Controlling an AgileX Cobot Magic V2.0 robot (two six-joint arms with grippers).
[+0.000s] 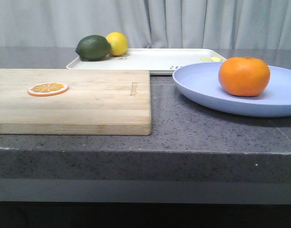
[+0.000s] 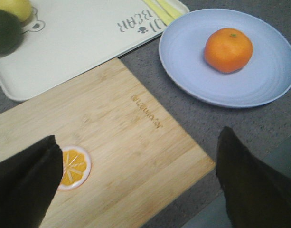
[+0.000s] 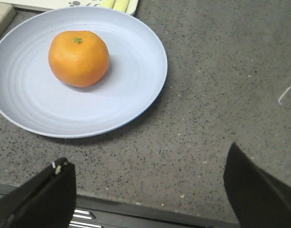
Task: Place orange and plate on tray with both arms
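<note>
The orange (image 1: 244,76) sits on the lavender-blue plate (image 1: 202,83) at the right of the counter; both also show in the left wrist view (image 2: 228,50) (image 2: 183,61) and the right wrist view (image 3: 79,58) (image 3: 131,90). The off-white tray (image 1: 159,59) lies behind, at the back. My left gripper (image 2: 138,183) is open and empty above the front of the cutting board. My right gripper (image 3: 147,192) is open and empty over the counter's front edge, nearer than the plate. Neither gripper shows in the front view.
A wooden cutting board (image 1: 88,104) with a thin orange slice (image 1: 48,89) lies at the left. A dark green avocado (image 1: 93,47) and a yellow lemon (image 1: 117,43) sit on the tray's left end. Curtains hang behind.
</note>
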